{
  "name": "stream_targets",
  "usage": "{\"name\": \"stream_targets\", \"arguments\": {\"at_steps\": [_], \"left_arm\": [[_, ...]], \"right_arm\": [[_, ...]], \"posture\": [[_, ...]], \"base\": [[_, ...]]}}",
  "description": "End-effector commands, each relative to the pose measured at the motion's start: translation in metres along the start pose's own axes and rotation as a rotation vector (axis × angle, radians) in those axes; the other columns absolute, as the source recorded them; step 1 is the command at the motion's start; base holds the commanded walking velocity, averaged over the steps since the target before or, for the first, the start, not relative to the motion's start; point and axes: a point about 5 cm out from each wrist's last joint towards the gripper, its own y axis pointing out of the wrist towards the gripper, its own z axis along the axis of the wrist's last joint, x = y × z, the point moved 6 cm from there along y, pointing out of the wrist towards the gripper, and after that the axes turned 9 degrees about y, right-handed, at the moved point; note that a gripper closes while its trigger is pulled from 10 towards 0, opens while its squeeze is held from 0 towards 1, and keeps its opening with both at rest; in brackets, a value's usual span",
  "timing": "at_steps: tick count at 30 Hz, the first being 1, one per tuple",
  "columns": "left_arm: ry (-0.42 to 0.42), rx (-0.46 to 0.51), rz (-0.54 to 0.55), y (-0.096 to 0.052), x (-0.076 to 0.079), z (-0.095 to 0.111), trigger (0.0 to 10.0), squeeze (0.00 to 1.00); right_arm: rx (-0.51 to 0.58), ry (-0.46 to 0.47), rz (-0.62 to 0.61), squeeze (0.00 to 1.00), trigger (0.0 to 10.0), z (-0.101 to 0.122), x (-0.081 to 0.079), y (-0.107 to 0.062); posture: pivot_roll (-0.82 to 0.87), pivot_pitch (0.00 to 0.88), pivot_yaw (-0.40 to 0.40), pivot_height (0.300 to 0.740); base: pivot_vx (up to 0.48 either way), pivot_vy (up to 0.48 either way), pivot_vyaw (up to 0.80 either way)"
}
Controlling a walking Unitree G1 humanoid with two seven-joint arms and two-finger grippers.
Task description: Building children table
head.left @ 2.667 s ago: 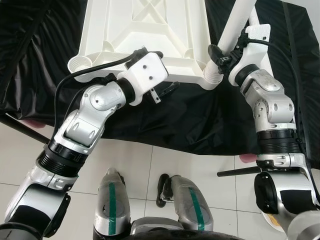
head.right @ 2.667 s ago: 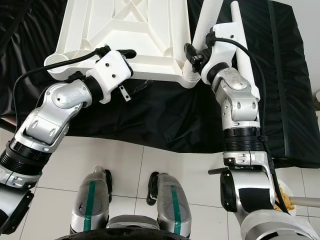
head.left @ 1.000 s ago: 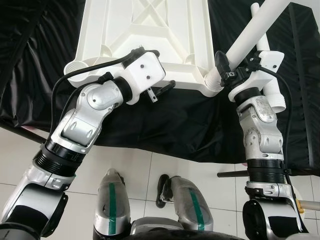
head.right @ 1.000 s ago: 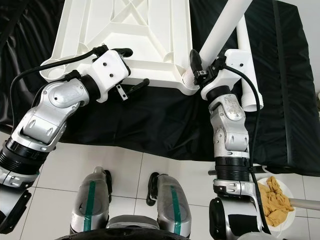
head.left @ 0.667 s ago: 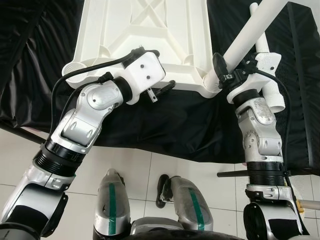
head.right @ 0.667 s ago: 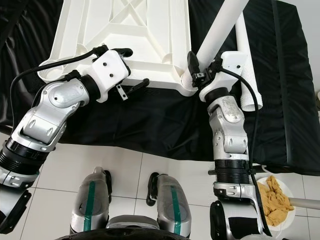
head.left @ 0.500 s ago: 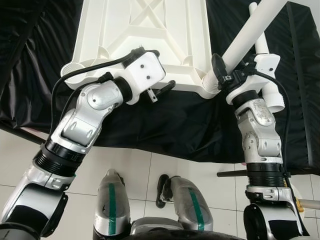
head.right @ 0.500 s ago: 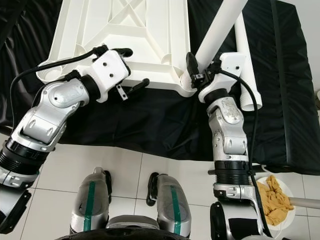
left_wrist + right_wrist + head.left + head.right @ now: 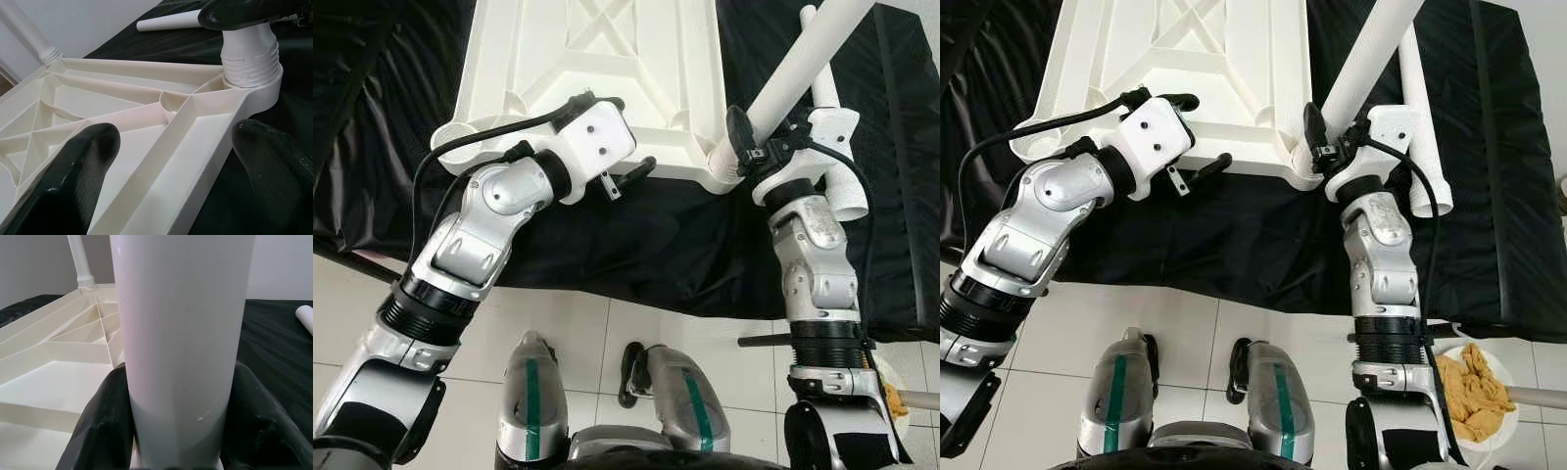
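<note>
Left eye view, right gripper [image 9: 740,137] clamped on table leg [image 9: 795,69] (tilted up-right) in tabletop [image 9: 597,59] corner socket, left gripper [image 9: 625,147] open astride its edge.

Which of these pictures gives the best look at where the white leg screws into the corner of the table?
The left wrist view: the leg's threaded end sits in the corner socket of the upturned tabletop. In the eye views the joint shows just beside the right gripper. The right wrist view has the leg up close between its fingers.
</note>
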Motion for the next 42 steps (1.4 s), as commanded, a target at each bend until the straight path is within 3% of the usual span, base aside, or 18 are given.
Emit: {"name": "stream_targets", "arguments": {"at_steps": [1, 27, 42], "left_arm": [[0.026, 0.023, -0.035, 0.0, 0.002, 0.007, 10.0, 0.0], [0.032, 0.024, -0.031, 0.0, 0.001, 0.007, 10.0, 0.0], [0.038, 0.029, -0.036, 0.001, 0.002, 0.008, 10.0, 0.0]], "right_arm": [[-0.216, 0.019, -0.078, 0.0, 10.0, -0.06, 0.012, -0.016], [-0.16, -0.05, -0.318, 0.0, 10.0, -0.053, 0.048, -0.007], [-0.1, -0.115, -0.551, 0.0, 10.0, -0.052, 0.076, -0.013]], "posture": [[0.14, 0.126, -0.08, 0.74], [0.14, 0.119, -0.086, 0.74], [0.15, 0.1, -0.087, 0.74]], "base": [[0.0, 0.0, 0.0], [0.0, 0.0, 0.0], [0.0, 0.0, 0.0]]}}
